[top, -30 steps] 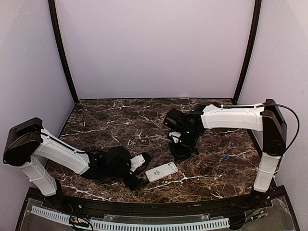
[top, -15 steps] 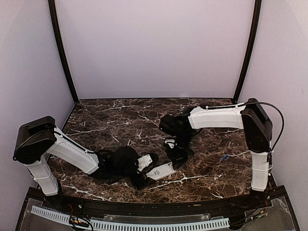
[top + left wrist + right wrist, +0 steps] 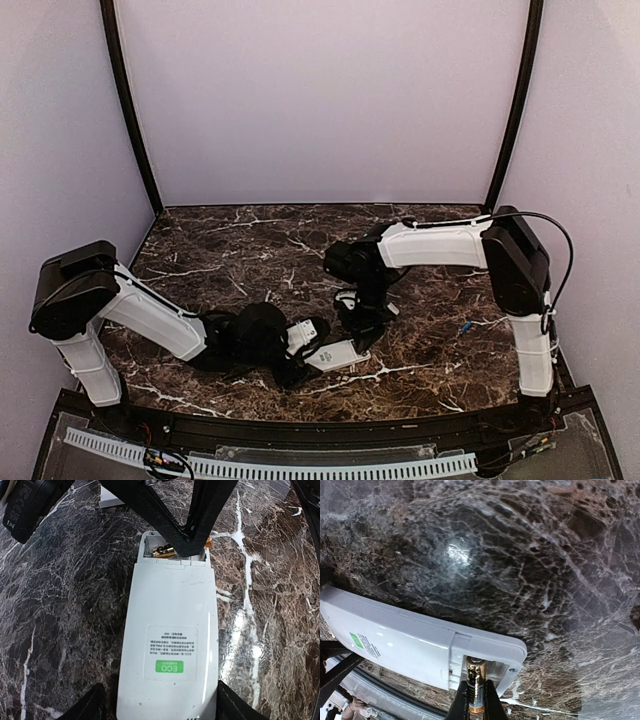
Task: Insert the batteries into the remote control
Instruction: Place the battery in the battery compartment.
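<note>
The white remote control (image 3: 337, 354) lies back up near the front edge, with a green label and an open battery bay (image 3: 172, 552) at its far end. My left gripper (image 3: 302, 364) is open around its near end, a finger (image 3: 90, 707) on each side (image 3: 160, 706). My right gripper (image 3: 358, 334) is shut on a gold-and-black battery (image 3: 476, 692), whose tip sits in the bay of the remote (image 3: 405, 647). In the left wrist view its black fingers (image 3: 187, 517) stand over the bay and the battery (image 3: 162, 550). A second battery (image 3: 466, 327), with blue on it, lies at the right.
A small flat white plate (image 3: 111, 501) lies on the marble (image 3: 230, 260) just beyond the remote. The table's black front rim (image 3: 330, 425) runs close in front of the remote. Purple walls close in the back and sides.
My left gripper has moved right and partly closed around the remote's near end. My right arm has come down and left, bringing the battery to the remote's open bay.
</note>
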